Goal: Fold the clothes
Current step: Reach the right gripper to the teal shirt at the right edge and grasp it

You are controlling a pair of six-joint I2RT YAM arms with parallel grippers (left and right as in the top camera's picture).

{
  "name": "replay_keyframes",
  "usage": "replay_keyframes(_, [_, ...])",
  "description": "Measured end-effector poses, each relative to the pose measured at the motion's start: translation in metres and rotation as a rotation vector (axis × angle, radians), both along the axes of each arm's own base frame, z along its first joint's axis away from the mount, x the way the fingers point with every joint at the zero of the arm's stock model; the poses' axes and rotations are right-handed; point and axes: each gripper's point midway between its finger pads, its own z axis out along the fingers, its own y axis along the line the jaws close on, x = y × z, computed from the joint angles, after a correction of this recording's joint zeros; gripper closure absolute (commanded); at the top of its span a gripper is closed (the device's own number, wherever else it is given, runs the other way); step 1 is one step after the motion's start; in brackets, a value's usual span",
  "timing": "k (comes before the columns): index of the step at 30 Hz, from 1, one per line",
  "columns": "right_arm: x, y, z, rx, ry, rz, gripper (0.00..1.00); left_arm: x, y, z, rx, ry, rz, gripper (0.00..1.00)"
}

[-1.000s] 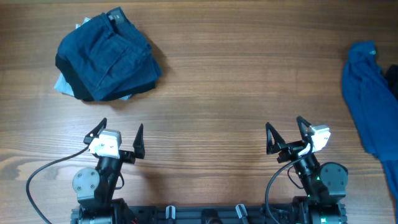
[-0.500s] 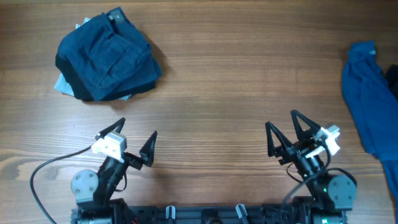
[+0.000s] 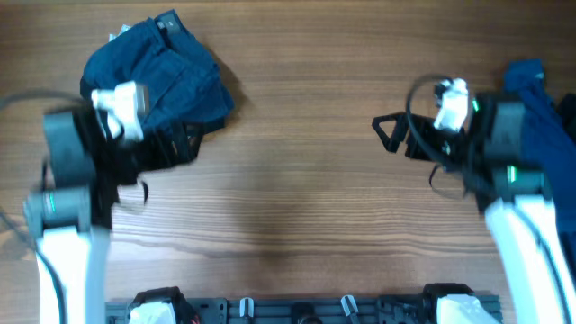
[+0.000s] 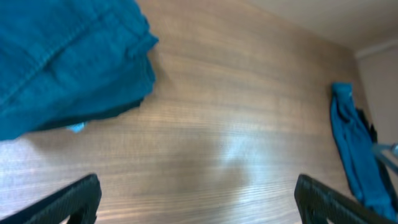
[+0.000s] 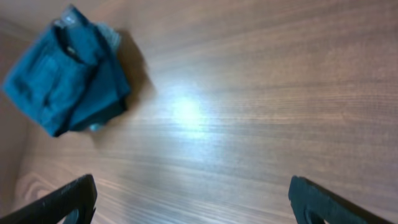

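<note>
left claw (image 4: 196, 183) apart | denim pile (image 4: 62, 62) ahead-left of it | right claw (image 5: 191, 182) apart | blue shirt (image 4: 347, 146) behind it

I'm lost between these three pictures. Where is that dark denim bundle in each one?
Overhead: the denim bundle lies at the top left.
Left wrist: it fills the top left corner.
Right wrist: it sits at the upper left.
Shared landmark: the bare wooden table stretches away to the bundle's right in all three views.
</note>
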Motion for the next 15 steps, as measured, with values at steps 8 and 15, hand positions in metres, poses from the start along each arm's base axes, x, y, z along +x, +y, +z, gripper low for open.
replay_keyframes(8, [0.074,-0.071,-0.008,-0.109,0.06,-0.127,0.04,0.049,0.005,-0.021,-0.006,0.183,-0.037,0.0])
replay_keyframes(15, [0.098,-0.224,0.002,-0.301,-0.021,-0.553,0.12,0.049,-0.005,-0.023,-0.006,0.188,-0.074,0.23])
